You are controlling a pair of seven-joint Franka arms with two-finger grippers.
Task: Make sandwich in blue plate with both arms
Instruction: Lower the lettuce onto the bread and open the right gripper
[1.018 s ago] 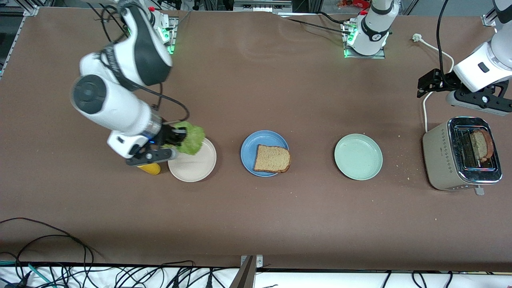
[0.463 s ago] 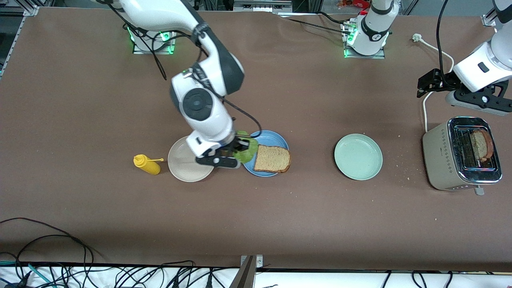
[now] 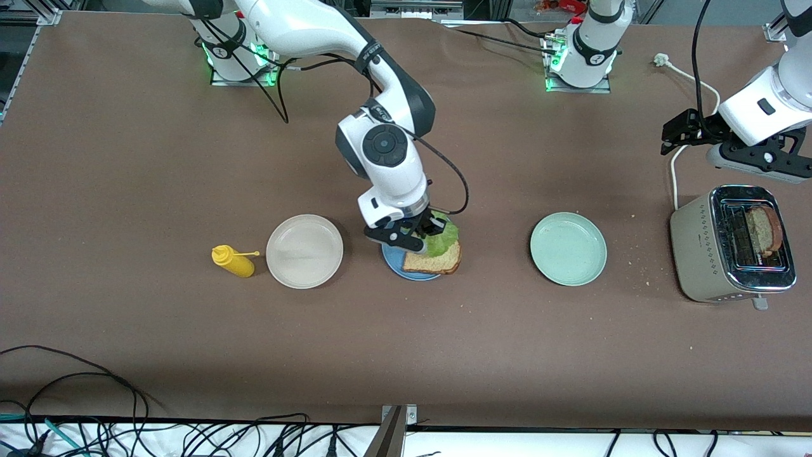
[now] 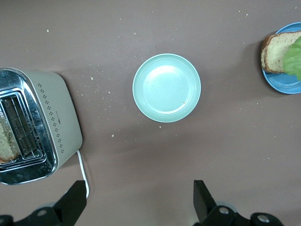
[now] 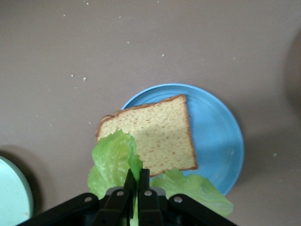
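Note:
A brown bread slice (image 3: 438, 259) (image 5: 155, 136) lies on the blue plate (image 3: 392, 259) (image 5: 216, 136) in the middle of the table. My right gripper (image 3: 426, 236) (image 5: 137, 173) hangs just over that slice and the plate's rim, shut on a ruffled green lettuce leaf (image 3: 444, 235) (image 5: 110, 160) that droops beneath it. A second bread slice (image 3: 761, 230) (image 4: 8, 146) stands in the toaster (image 3: 698, 254) (image 4: 51, 122) at the left arm's end of the table. My left gripper (image 3: 674, 134) (image 4: 139, 200) waits in the air beside the toaster, open and holding nothing.
A pale green plate (image 3: 568, 249) (image 4: 166, 87) sits between the blue plate and the toaster. A beige plate (image 3: 304, 251) and a yellow squeeze bottle (image 3: 233, 261) lie toward the right arm's end. The toaster's white cord (image 3: 674, 171) runs across the table; crumbs are scattered around.
My right arm has carried the lettuce from over the beige plate across to the blue plate and over the bread. The left arm has not moved.

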